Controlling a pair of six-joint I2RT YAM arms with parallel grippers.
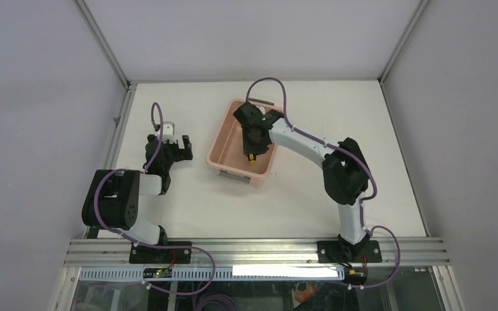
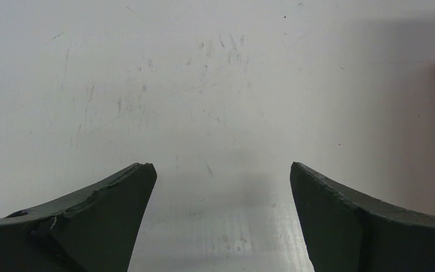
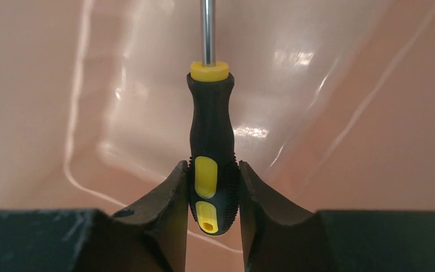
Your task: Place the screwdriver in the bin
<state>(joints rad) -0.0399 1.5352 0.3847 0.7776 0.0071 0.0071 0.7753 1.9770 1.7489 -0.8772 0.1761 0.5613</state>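
Right claw (image 3: 210, 168) pinches the screwdriver (image 3: 211, 122) by its handle, shaft pointing ahead inside the bin (image 3: 374, 141). Advised: lower it close to the bin floor, then spread the claw gently — a high drop could bounce.

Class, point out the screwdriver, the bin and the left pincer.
screwdriver (image 3: 211, 124): right wrist view, black handle.
bin (image 1: 221, 133): top external view, left rim.
left pincer (image 2: 221, 166): left wrist view, midway between fingertips.

High above the bin (image 1: 228, 139), facing down; right wrist close inside it; left wrist low beside it.
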